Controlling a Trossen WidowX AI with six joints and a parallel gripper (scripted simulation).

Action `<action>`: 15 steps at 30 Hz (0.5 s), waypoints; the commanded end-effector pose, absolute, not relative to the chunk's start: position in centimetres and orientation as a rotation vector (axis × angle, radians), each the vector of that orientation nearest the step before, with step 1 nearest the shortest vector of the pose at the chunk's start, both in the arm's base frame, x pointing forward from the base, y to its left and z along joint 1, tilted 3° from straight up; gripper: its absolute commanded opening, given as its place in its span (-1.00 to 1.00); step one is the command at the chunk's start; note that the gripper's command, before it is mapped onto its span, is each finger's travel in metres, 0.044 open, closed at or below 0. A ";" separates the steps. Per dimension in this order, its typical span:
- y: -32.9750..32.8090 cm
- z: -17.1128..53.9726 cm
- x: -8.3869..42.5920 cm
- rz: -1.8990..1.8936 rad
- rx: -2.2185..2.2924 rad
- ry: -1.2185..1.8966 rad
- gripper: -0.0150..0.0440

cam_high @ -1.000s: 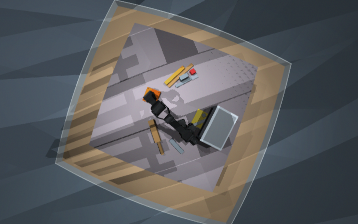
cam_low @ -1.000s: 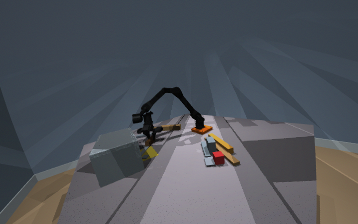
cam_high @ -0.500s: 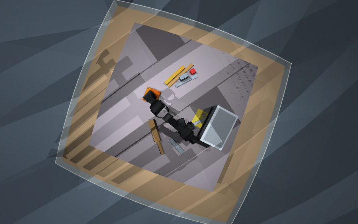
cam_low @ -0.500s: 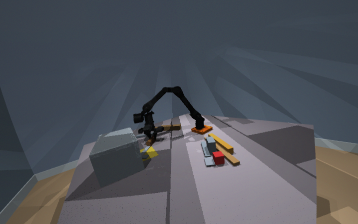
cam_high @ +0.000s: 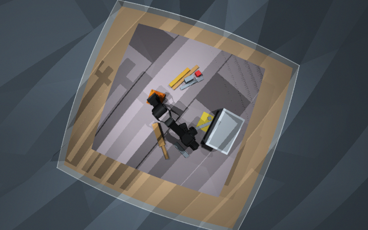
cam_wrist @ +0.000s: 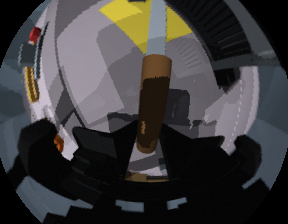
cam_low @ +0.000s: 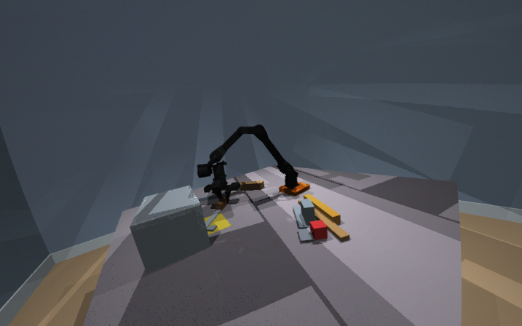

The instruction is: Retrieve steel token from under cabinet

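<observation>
- Table (cam_high: pixel 156 54) (cam_low: pixel 376 242): spreads beneath the arm, cabinet and loose pieces.
- Pale grey cabinet (cam_high: pixel 224 132) (cam_low: pixel 173 242) (cam_wrist: pixel 217 30): stands directly against the marked area's far side, walling off that approach.
- Black arm (cam_high: pixel 179 131) (cam_low: pixel 271 148): arches from its orange base plate (cam_high: pixel 162 95) (cam_low: pixel 305 187) towards the cabinet.
- Wooden paddle-like piece (cam_high: pixel 158 134) (cam_low: pixel 251 185): lies well apart from the cabinet, on the other side of the arm from the red cube (cam_high: pixel 198 73) (cam_low: pixel 318 230) (cam_wrist: pixel 35 34).
- Yellow bar (cam_high: pixel 179 77) (cam_low: pixel 323 209) and tan bar (cam_high: pixel 176 85) (cam_low: pixel 338 231): lie side by side, near the grey block (cam_high: pixel 189 79) (cam_low: pixel 306 210) and red cube, away from the marked area.
- Claw (cam_high: pixel 191 132) (cam_low: pixel 223 199) (cam_wrist: pixel 148 123): stands partly closed, clamped on the brown handle (cam_low: pixel 221 203) (cam_wrist: pixel 156 100) of a long-bladed tool.
- Grey blade (cam_high: pixel 204 125) (cam_low: pixel 214 217) (cam_wrist: pixel 156 32): crosses the yellow area (cam_high: pixel 201 121) (cam_low: pixel 223 221) (cam_wrist: pixel 130 22) towards the cabinet; cannot tell whether reaching underneath.
- Flat loose grey bar (cam_high: pixel 184 153): lies near the claw.
- Small grey plate (cam_high: pixel 209 117) (cam_low: pixel 211 228), apparently the token: lies on yellow, just beside the blade and near the cabinet; contact unclear.
</observation>
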State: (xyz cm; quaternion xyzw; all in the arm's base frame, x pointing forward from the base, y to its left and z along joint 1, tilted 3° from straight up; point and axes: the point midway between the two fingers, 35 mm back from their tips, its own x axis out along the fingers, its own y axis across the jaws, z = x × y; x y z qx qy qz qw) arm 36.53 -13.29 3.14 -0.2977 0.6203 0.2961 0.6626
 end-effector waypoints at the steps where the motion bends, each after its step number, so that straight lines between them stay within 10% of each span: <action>1: -14.0 3.0 35.9 0.672 -0.668 1.402 -0.49; 15: -16.2 2.8 34.2 0.671 -0.668 1.403 -0.49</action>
